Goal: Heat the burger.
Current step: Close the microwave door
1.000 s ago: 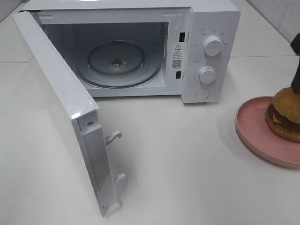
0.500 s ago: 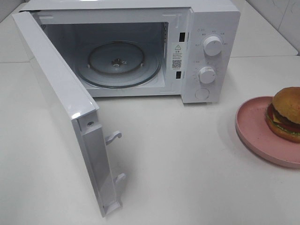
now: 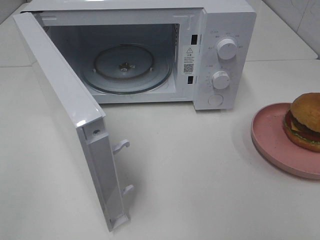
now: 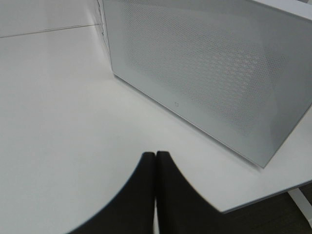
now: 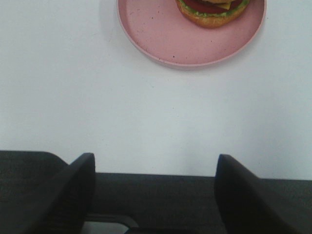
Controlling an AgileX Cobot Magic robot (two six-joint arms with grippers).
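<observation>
Pink plate underside-free view: only right wrist shows parted end effector.

only the grippers' fingers show, matte black and smooth, with no markings, screws or cables visible. the left gripper has two curved, horn-like fingers tapering to rounded tips. the right gripper has two thick fingers with rounded tips.
</observation>
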